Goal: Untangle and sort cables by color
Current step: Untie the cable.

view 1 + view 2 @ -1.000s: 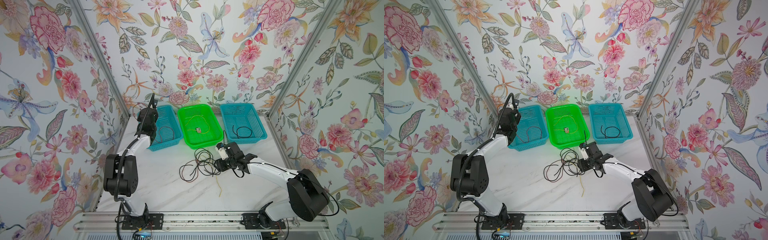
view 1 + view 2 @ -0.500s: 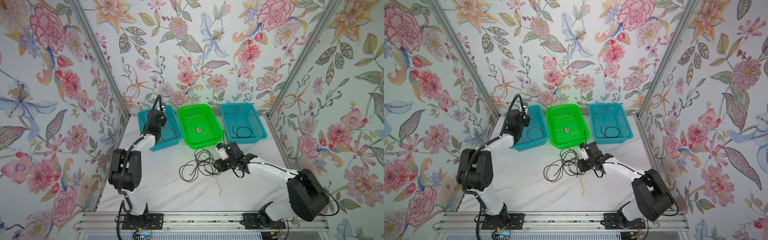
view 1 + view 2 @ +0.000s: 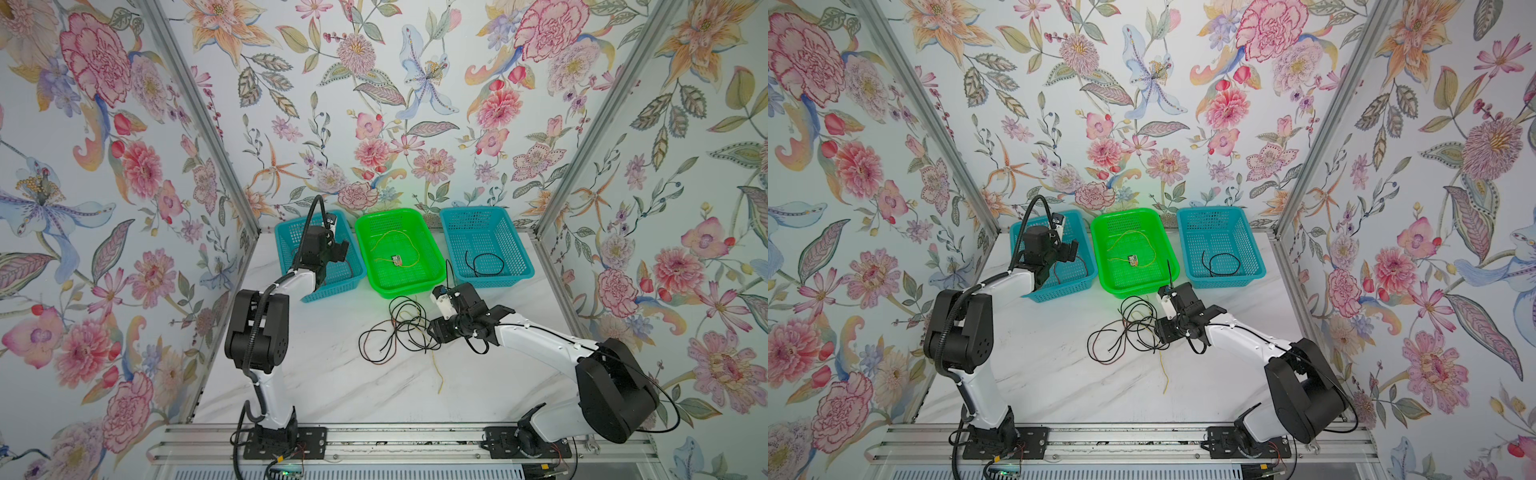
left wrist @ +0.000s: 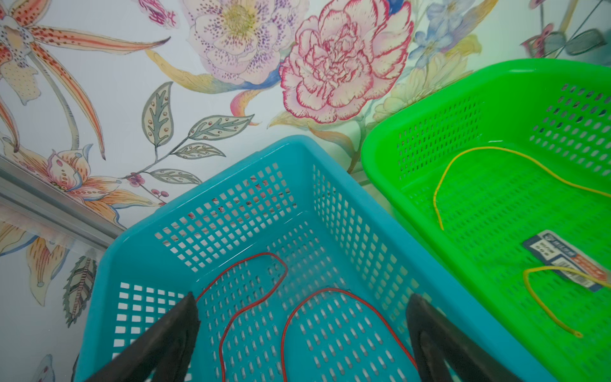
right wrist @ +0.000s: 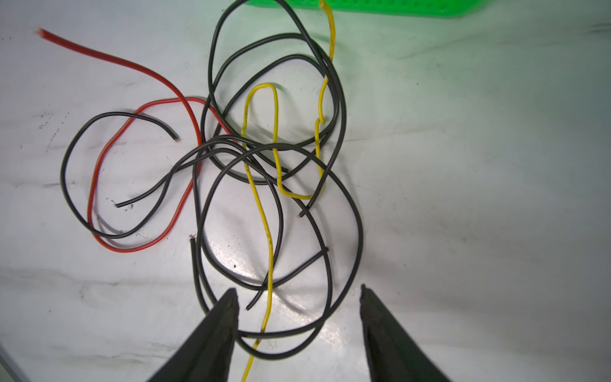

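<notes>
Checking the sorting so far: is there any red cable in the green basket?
No, the green basket holds only yellow cable and a small label, while the red cable lies in the blue basket beside it.

Red cables [image 4: 330,289], teal basket [image 4: 291,148] under the left gripper [image 4: 302,295]; green basket [image 4: 429,109] beside. Before the right gripper [image 5: 298,289], black, red and yellow cables [image 5: 271,254] on white marbled table [image 5: 463,198].

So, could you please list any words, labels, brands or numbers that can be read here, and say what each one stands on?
Label lying in the green basket: dark blue and red print, too blurred to read in the left wrist view and too small in both top views.
Nothing else in view shows any writing.
</notes>
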`<state>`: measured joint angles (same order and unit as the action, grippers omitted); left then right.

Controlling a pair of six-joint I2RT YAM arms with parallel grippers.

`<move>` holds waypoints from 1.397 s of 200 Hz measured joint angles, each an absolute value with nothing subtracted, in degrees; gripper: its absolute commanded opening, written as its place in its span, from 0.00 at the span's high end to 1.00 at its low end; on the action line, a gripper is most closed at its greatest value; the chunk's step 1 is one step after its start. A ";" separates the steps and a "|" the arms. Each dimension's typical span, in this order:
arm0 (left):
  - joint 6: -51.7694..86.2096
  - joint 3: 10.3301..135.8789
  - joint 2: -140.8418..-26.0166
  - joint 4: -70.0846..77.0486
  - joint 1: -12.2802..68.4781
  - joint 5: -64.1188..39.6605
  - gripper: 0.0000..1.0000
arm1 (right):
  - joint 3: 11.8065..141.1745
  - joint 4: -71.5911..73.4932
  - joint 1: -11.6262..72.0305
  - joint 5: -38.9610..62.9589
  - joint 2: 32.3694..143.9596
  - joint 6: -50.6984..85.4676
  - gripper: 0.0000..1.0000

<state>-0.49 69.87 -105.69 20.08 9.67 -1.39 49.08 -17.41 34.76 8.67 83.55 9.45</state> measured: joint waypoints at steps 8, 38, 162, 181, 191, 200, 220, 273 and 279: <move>0.62 67.31 -102.83 21.19 9.67 -2.96 0.01 | 49.93 -17.45 35.11 8.78 83.55 9.45 0.40; 5.80 56.16 -88.62 28.38 9.76 -10.31 0.01 | 53.69 -18.28 37.01 9.13 83.74 9.15 0.40; 15.75 23.86 -51.75 31.83 18.96 -16.32 0.01 | 70.35 -15.92 47.29 2.96 105.36 3.81 0.43; 15.94 22.74 -49.58 30.33 19.05 -16.34 0.01 | 71.94 -14.72 47.29 2.26 107.26 3.84 0.46; 15.97 22.35 -49.04 29.74 19.07 -16.34 0.01 | 72.36 -14.11 47.29 1.91 107.77 3.73 0.49; 15.97 21.91 -48.77 29.56 19.11 -16.34 0.01 | 72.75 -13.67 47.29 1.83 108.07 3.75 0.53; 16.05 20.69 -48.62 29.47 19.11 -16.34 0.01 | 73.95 -12.51 47.29 1.15 109.21 3.53 0.63; 16.12 19.51 -48.77 28.18 20.25 -16.36 0.01 | 74.74 -11.14 47.29 0.80 110.78 3.27 0.95; 16.10 19.51 -49.01 28.18 20.58 -16.36 0.01 | 74.72 -11.00 47.29 0.82 110.78 3.16 0.96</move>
<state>16.10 19.51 -49.01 28.18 20.58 -16.36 74.72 -11.00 47.29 0.82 110.78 3.16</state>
